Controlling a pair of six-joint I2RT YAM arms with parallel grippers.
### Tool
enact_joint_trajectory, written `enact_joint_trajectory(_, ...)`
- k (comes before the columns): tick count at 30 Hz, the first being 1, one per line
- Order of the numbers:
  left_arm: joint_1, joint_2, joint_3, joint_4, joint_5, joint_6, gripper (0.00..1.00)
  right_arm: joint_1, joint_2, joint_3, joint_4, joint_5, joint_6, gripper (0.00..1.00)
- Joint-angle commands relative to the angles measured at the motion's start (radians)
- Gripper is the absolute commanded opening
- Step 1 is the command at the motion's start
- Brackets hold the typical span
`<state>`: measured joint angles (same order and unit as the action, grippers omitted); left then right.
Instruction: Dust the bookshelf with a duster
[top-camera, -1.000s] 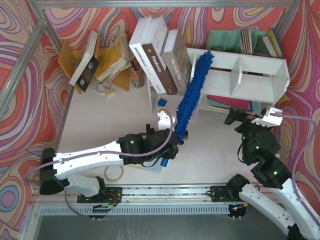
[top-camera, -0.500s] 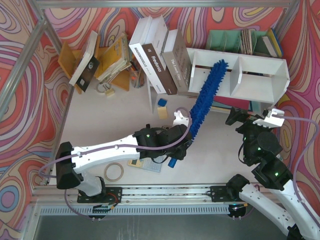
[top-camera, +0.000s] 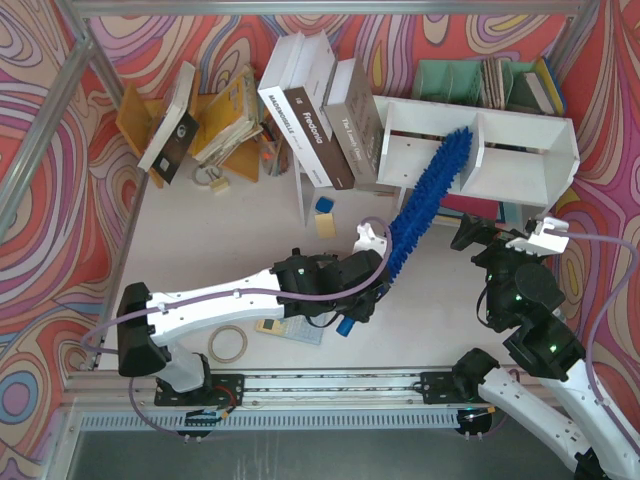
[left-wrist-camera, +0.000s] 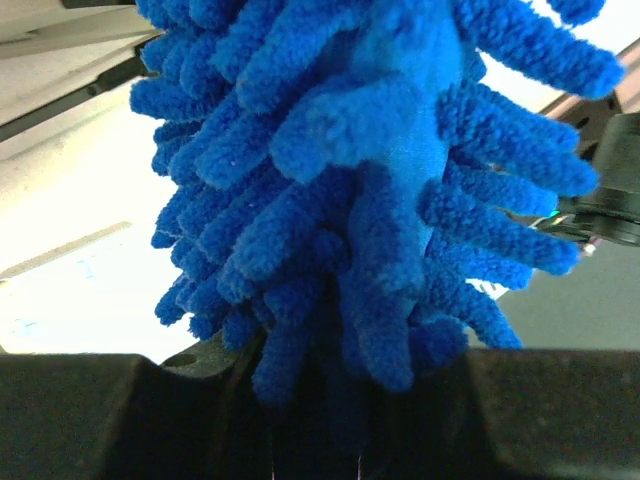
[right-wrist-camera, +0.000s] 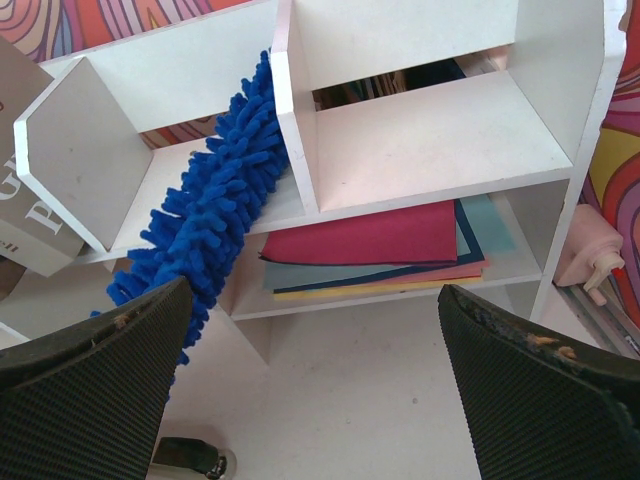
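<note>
Clenching the duster (top-camera: 425, 195), the left gripper (top-camera: 368, 285) is brushing the bookshelf (top-camera: 520, 130) in its upper left compartment. The right gripper (right-wrist-camera: 315, 340) is hanging released, empty; remaining compartments are probably awaiting dusting.

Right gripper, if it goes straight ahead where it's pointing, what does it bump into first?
Probably the wide white board bookshelf, near its lower level holding flat pink and blue folders; depth is hard to judge.

Royal-blue duster (top-camera: 425, 200), white bookshelf (top-camera: 520, 125), teal file organizer (top-camera: 440, 78), pink, blue and yellow folders (right-wrist-camera: 380, 250), swirling red-purple walls (top-camera: 60, 180).
</note>
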<state>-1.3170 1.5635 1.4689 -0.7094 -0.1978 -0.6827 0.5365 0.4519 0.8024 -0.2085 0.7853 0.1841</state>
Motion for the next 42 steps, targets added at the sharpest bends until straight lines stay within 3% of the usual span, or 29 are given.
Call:
enact_joint_trajectory(1,-0.007,-0.066,-0.051,-0.045,-0.113,0.001,0.0,0.0,-0.003,-0.011,0.003,0.004,0.018,0.99)
enact_joint_trajectory(8,0.002,-0.152,-0.124,-0.083,-0.226,-0.051,0.0,0.0,-0.009,-0.007,-0.006,0.006,0.018,0.99)
enact_joint_trajectory(16,-0.003,-0.063,-0.055,-0.025,-0.074,0.008,0.0,0.001,-0.013,-0.008,-0.01,0.005,0.024,0.99)
enact_joint_trajectory(27,-0.043,0.07,0.099,-0.065,-0.02,0.094,0.0,0.001,-0.029,-0.011,-0.01,0.011,0.024,0.99)
enact_joint_trajectory(42,-0.079,-0.145,-0.094,-0.126,0.029,0.081,0.0,0.001,-0.009,-0.012,0.004,0.012,0.019,0.99)
